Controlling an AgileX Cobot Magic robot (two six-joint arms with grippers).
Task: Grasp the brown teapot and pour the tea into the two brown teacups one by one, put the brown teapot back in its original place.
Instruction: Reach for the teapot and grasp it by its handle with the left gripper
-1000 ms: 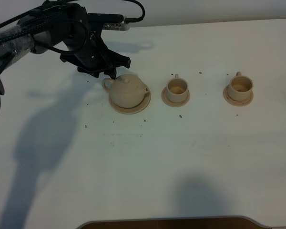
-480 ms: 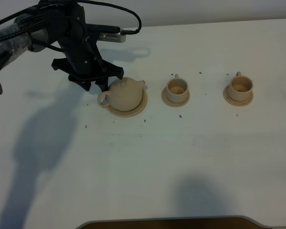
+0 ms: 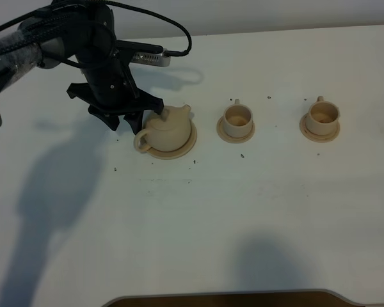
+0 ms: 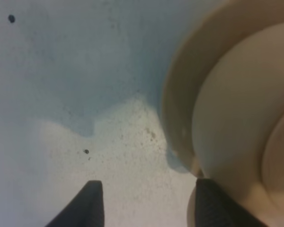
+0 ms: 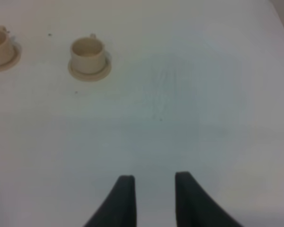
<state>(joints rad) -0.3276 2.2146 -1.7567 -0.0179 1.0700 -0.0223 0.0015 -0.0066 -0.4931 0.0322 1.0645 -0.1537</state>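
**Teapot not lifted yet: left fingers parked right beside it**

The squat, round, pale tan clay teapot (image 3: 168, 128) is seen sitting on its wide flat tan clay saucer (image 3: 182, 152), just beside the left fingers (image 3: 123, 114). Those fingers are spread apart with only bare white table (image 4: 61, 71) between them, so nothing is gripped. In the left wrist view one fingertip (image 4: 213, 210) is seen right up against the teapot's foot and the saucer rim. Whether contact is actually made can't be told.

The loop handle (image 3: 141, 141) is turned out towards the fingers' side and the spout is pointed away from them, towards the cups. That's probably why the teapot is approached from this side, since the handle looks like the only part thin enough to be pinched. It isn't between the fingers though, so some realigning is likely needed before anything gets closed.

The two small pale tan cylindrical clay teacups, the nearer teacup (image 3: 237, 118) and the farther teacup (image 3: 322, 116), are each set on a small round saucer (image 3: 238, 138). They are found well beyond the teapot from the left fingers, lined up on the spout side, which should be handy for pouring one by one.

The right fingers (image 5: 124, 201) are a little parted, with nothing held. They are kept over bare table with the cups far ahead of them, presumably so the left arm's path isn't blocked.
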